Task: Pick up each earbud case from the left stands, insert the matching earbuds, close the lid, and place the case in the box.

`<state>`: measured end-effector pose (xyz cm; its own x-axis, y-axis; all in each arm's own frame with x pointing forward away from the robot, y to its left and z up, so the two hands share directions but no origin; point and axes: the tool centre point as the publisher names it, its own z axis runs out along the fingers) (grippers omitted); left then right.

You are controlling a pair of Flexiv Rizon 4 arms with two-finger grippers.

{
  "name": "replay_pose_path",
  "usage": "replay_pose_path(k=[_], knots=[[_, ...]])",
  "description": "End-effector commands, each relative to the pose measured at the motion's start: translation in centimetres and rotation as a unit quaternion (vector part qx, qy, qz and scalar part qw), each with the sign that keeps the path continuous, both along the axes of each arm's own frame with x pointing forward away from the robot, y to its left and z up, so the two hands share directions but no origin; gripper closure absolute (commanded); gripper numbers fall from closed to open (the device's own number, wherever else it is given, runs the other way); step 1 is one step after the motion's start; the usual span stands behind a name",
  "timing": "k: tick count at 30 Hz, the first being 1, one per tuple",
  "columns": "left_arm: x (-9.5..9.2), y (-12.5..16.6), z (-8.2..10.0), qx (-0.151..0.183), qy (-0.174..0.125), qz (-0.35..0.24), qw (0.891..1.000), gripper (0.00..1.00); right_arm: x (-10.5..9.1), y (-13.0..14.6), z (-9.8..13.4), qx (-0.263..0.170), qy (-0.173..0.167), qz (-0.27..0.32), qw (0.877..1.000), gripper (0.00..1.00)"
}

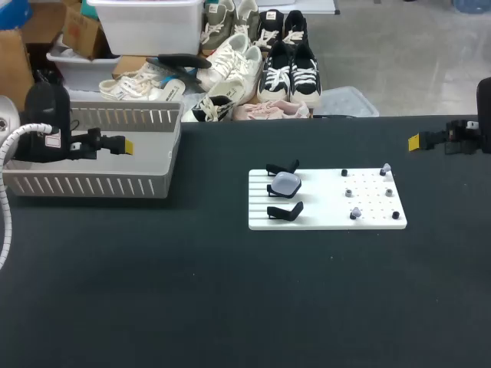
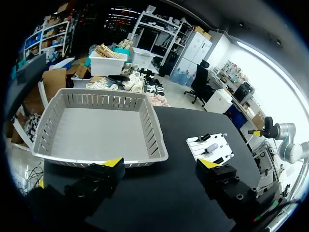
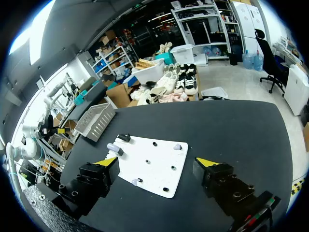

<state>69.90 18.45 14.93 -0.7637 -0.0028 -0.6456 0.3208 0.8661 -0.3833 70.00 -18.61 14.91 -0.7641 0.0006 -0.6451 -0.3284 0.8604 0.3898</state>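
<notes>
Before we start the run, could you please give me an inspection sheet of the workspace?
surface: black table, with a white board right of middle.
job's things: one case on the middle of three stands, the other two bare; earbuds on the board's right half; grey box at left, no case in it.
clutter: nothing seen.
grippers: left gripper open, over the box; right gripper open, at the table's right edge.
cables: white hose at the table's left edge.
surroundings: nothing seen reaching over the table.
</notes>
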Motion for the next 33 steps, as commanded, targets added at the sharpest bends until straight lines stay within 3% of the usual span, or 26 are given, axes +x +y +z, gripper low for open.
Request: replay_pose_path(k=[1,6,10,17,20,22,31,33], knots=[[0.1,0.0,0.1,0.002,0.002,0.0,1.0,0.0,0.1,0.0,0.0,0.0,0.001,0.001,1.0,0.0],[0.1,-1.1,0.2,0.01,-0.012,-0.032,0.999,0.0,0.1,0.0,0.0,0.0,0.001,0.001,1.0,0.0],[0.9,-2.8,0.6,0.031,-0.047,-0.067,0.996,0.0,0.1,0.0,0.0,0.0,0.001,0.001,1.0,0.0],[2.3,-6.6,0.8,0.036,-0.09,-0.172,0.98,0.0,0.1,0.0,0.0,0.0,0.001,0.001,1.0,0.0],[2.9,-8.1,0.8,0.04,-0.108,-0.219,0.969,0.0,0.1,0.0,0.0,0.0,0.001,0.001,1.0,0.0],[3.4,-9.2,0.5,0.059,-0.121,-0.245,0.96,0.0,0.1,0.0,0.0,0.0,0.001,0.001,1.0,0.0],[4.0,-13.2,-1.3,0.073,-0.137,-0.376,0.913,0.0,0.1,0.0,0.0,0.0,0.001,0.001,1.0,0.0],[4.1,-13.8,-1.6,0.077,-0.145,-0.386,0.908,0.0,0.1,0.0,0.0,0.0,0.001,0.001,1.0,0.0]])
